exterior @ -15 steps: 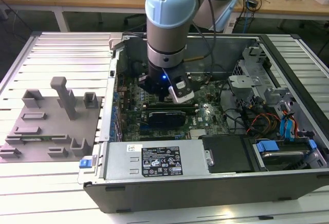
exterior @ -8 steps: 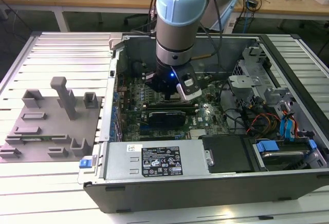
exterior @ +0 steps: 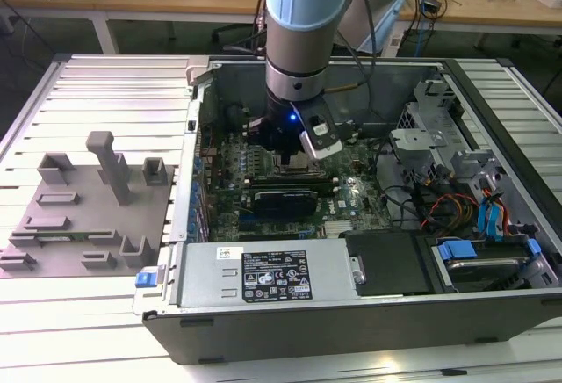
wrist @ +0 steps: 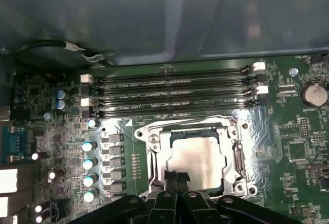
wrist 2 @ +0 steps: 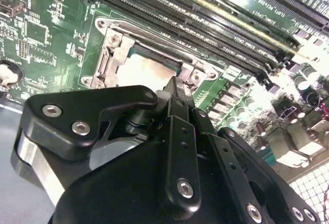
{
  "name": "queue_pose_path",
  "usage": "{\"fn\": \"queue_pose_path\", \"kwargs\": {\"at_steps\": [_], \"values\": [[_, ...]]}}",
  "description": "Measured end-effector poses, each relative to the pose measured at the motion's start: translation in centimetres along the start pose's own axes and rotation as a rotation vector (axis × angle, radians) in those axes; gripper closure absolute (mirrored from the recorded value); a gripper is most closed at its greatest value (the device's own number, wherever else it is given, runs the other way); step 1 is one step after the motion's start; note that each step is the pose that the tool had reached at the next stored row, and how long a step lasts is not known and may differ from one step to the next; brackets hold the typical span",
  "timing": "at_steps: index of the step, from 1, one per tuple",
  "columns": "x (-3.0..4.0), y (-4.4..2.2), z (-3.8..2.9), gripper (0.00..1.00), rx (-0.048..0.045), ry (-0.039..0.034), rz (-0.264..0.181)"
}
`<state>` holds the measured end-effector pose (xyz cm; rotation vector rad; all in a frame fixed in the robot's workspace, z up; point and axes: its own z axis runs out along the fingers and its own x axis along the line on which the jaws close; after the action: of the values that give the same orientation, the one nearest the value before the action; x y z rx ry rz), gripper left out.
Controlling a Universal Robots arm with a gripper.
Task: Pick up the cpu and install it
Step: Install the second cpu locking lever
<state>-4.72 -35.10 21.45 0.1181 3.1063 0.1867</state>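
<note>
Now, my gripper (wrist: 177, 175) low over socket frame (wrist: 154, 157) inside computer case (exterior: 351, 313). Fingers pressed together, touching cpu (wrist: 198, 157) edge. Cpu lies flat within frame; I judge fingers nudging it to seat.

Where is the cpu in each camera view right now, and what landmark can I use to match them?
Exterior view: hidden beneath the arm's wrist, mid-motherboard inside the open case; I cannot point to it.
First wrist view: cpu lies flat within the metal socket frame, just beyond the gripper.
Second wrist view: cpu in the same frame, partly covered by the gripper.
Shared landmark: the memory slots beside the socket.
</note>
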Motion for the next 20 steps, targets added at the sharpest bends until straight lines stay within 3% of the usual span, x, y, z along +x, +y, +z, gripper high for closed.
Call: {"fn": "queue_pose_path", "kwargs": {"at_steps": [1, 4, 6, 11, 20], "values": [[0.31, 0.11, 0.00, 0.89, -0.0008, -0.0390, -0.005], [-0.53, 0.18, 0.02, 0.89, -0.0009, -0.0388, -0.006], [-0.67, 0.23, -0.12, 0.89, -0.0010, -0.0387, -0.007], [-0.75, 0.64, -1.32, 0.89, -0.0011, -0.0383, -0.010], [-1.07, 0.78, -1.31, 0.89, -0.0011, -0.0371, -0.017]]}}
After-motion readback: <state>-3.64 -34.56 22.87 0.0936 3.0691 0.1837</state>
